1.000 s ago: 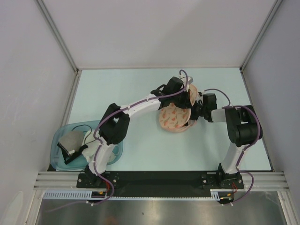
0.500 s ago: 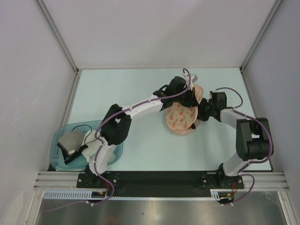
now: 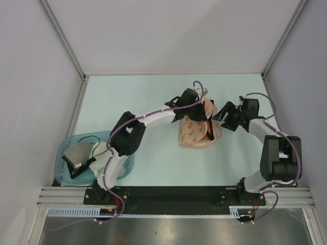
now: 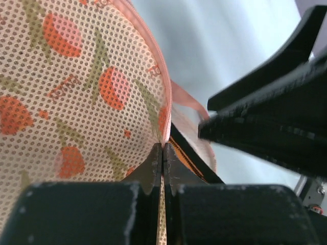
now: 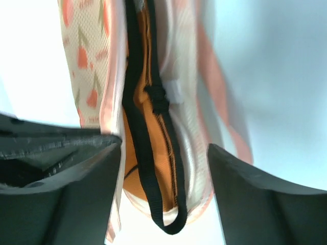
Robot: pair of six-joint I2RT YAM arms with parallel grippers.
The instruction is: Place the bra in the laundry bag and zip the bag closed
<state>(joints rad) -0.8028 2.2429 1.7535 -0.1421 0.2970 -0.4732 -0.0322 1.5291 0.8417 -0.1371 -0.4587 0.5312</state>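
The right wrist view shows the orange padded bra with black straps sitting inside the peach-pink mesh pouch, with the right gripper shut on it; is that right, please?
Not quite: the right wrist view shows the right gripper open, shut on nothing. The orange padded bra with black straps does sit inside the peach-pink mesh pouch.

A translucent teal tub sits at the near left corner of the pale mint worktop; a grey-white garment lies inside it, with something dark at its near-left edge, too small to make out; plain white walls close in the worktop on three sides; a black strip and an aluminium rail run along the near edge.
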